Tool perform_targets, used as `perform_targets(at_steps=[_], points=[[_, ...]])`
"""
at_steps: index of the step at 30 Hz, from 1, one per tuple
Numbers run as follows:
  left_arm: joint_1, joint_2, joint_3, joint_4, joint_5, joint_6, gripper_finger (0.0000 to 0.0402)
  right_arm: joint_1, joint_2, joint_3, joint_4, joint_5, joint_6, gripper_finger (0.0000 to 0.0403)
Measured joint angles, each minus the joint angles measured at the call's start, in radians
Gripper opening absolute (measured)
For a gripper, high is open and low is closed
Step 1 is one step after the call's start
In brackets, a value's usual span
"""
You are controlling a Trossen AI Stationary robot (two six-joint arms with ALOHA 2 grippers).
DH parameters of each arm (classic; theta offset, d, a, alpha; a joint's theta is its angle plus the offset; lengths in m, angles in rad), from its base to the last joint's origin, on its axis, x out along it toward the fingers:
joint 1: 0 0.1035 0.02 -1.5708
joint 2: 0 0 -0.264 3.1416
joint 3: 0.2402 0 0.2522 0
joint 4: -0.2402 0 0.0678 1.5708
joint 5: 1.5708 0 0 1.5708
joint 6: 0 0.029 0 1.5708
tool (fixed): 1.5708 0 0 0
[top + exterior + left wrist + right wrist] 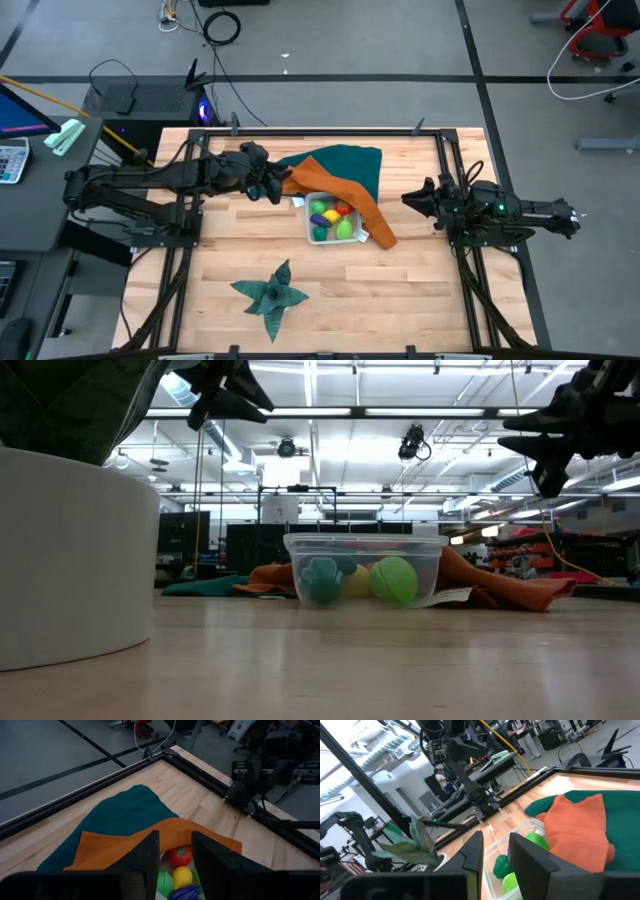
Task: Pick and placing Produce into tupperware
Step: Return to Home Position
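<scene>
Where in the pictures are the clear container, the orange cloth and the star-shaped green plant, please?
clear container point(365, 541): low view, on its top rim.
orange cloth point(330, 180): high view, on its wide part above the container.
star-shaped green plant point(272, 293): high view, on its middle.

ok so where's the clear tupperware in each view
High view: tupperware near the picture's centre.
Low view: tupperware at picture centre.
Left wrist view: tupperware at the bottom edge, mostly hidden.
Right wrist view: tupperware at bottom centre.
Shared landmark: orange cloth lying against it.
</scene>
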Motion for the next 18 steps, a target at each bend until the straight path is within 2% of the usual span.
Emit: perform_targets(at_steps=[18], points=[[0.0,0.0,0.0,-0.018,0.007,0.0,0.0119,-0.01,0.0,0.002,0.088,0.049,-0.045,0.0033]])
